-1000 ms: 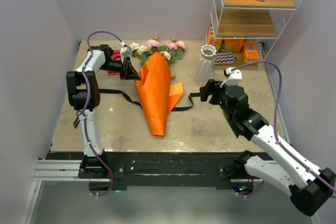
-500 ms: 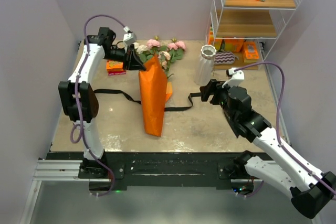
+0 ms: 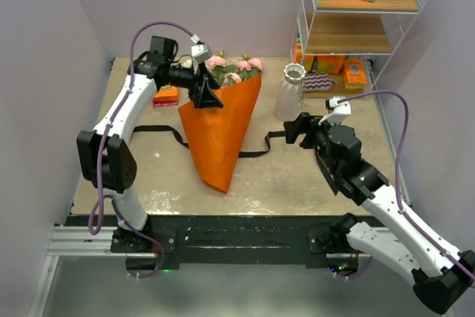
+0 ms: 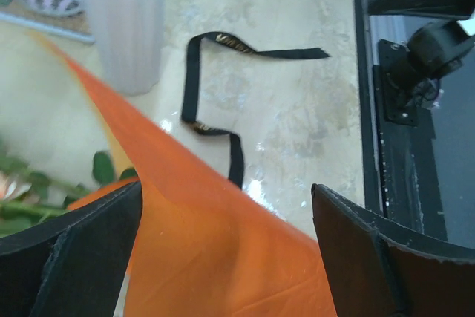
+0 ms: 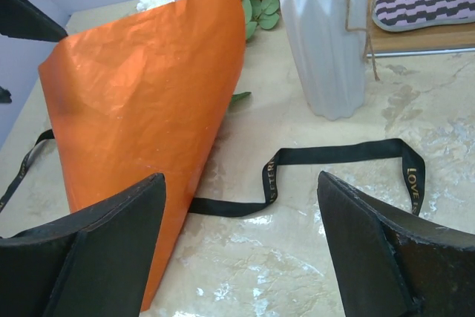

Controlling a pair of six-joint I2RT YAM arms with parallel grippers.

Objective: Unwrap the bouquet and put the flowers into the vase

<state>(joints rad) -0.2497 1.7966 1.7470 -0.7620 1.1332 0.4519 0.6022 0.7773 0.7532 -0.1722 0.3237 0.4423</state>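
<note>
The left claw (image 4: pixel 226 189) gapes wide, with the orange paper of the bouquet (image 3: pixel 223 131) running between its spread fingers. The right claw (image 5: pixel 241 180) is open as well (nothing in it). The black ribbon (image 5: pixel 334 154) lies on the desk (image 5: pixel 297 272) just ahead, with the vase (image 5: pixel 323 42) beyond.

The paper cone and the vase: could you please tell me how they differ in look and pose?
The paper cone is smooth orange; the vase is white and ribbed. The paper cone slants, its point toward the table's near edge; the vase stands upright. The paper cone shows flowers at its wide end; the vase holds none. Both rest on the table.
</note>
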